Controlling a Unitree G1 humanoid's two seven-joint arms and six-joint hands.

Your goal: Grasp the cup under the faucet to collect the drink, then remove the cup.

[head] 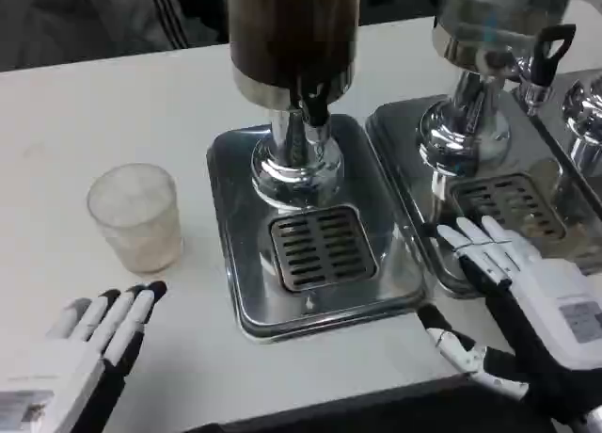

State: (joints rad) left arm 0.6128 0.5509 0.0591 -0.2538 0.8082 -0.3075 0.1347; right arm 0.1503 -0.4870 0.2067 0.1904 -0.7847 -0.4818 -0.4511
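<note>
A clear frosted plastic cup (138,216) stands upright on the white table, left of the middle drink dispenser (292,52). The dispenser's black faucet (315,104) hangs over a slotted drip grate (322,247) with nothing on it. My left hand (89,344) lies at the lower left, fingers straight and apart, just short of the cup and not touching it. My right hand (527,292) is at the lower right, fingers spread, over the edge of the neighbouring steel tray (414,151). Neither hand holds anything.
The middle dispenser stands on a steel drip tray (230,216). A second dispenser (480,47) with its own black tap (546,56) and grate (513,202) stands to the right. The table's near edge runs along the bottom of the picture.
</note>
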